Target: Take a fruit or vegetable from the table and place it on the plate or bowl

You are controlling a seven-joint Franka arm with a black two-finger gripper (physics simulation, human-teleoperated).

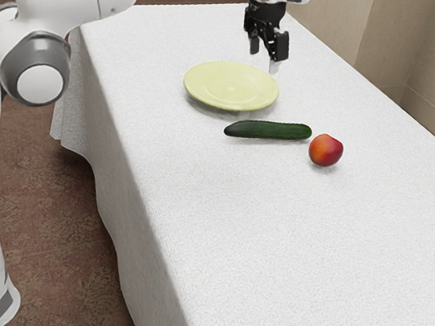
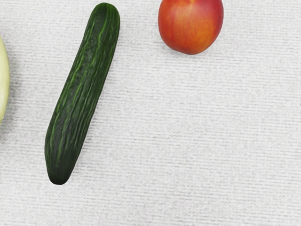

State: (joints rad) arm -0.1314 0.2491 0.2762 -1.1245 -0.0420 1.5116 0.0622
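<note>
The table [image 1: 212, 237] is being covered by a white cloth. The plate [image 1: 231, 85] is lying toward its far end. The cucumber [image 1: 267, 130] is being left lying just beside the plate. The gripper [image 1: 269, 53] is being held over the plate's rim, fingers apart, empty. The peach [image 1: 325, 149] is being left near the cucumber's tip, toward the table's long edge at the exterior view's right.

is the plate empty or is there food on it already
Empty. The plate's surface is bare; the cucumber and the peach both lie on the tablecloth beside it.
</note>
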